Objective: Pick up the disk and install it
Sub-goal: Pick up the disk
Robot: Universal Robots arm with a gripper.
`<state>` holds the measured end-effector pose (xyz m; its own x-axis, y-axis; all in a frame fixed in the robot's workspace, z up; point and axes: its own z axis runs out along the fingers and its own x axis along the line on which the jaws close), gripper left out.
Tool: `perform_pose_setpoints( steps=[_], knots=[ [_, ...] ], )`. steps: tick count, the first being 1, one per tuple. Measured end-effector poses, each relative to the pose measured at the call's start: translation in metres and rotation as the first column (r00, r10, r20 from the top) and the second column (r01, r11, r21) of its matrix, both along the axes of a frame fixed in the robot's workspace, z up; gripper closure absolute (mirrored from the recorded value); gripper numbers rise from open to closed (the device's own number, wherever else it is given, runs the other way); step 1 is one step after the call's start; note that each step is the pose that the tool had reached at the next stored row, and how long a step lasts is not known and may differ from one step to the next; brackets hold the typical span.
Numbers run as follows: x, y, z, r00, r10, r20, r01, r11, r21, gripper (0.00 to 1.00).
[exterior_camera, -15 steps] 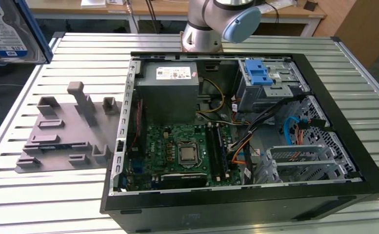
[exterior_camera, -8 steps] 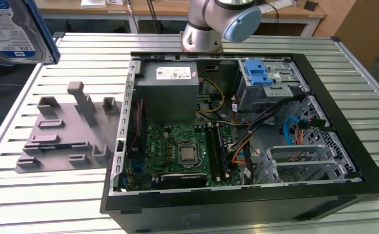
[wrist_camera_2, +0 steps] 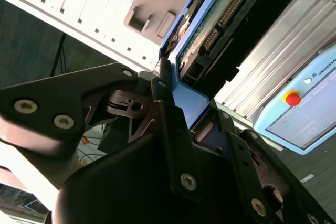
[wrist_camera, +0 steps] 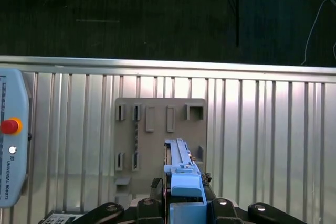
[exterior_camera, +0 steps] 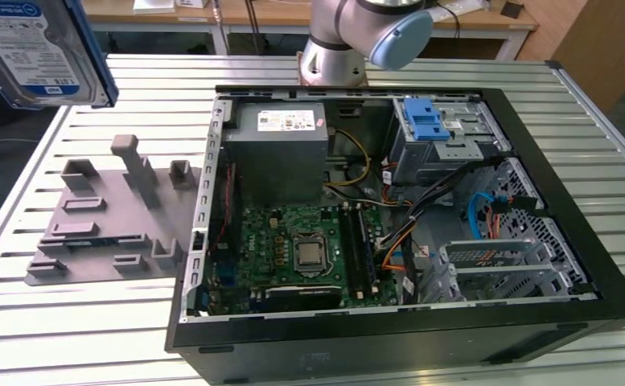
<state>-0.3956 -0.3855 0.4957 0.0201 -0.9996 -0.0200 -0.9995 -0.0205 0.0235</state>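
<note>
My black gripper (wrist_camera_2: 190,106) sits nearest in both wrist views. Its fingers (wrist_camera_2: 167,114) are pinched on the blue plastic carrier-frame end of the flat silver disk (wrist_camera_2: 210,22), which I hold edge-on. In the exterior view the disk, white-and-blue label showing, hangs high at that view's left, well apart from the open black computer case (exterior_camera: 398,347). Beneath it in the first wrist view lie the grey moulded plastic fixture (wrist_camera: 157,129) and the ribbed metal table (wrist_camera: 262,129).
</note>
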Motion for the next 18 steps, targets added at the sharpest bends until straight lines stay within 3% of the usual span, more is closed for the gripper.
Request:
perform_pose_setpoints(
  steps=[13, 18],
  knots=[
    [0.010, -0.0029, 0.0037, 1.0000, 0.000, -0.0063, 0.000, 1.0000, 0.0000, 0.63],
    [0.011, -0.0123, 0.0037, 1.0000, 0.000, -0.0063, 0.000, 1.0000, 0.0000, 0.63]
  ],
)
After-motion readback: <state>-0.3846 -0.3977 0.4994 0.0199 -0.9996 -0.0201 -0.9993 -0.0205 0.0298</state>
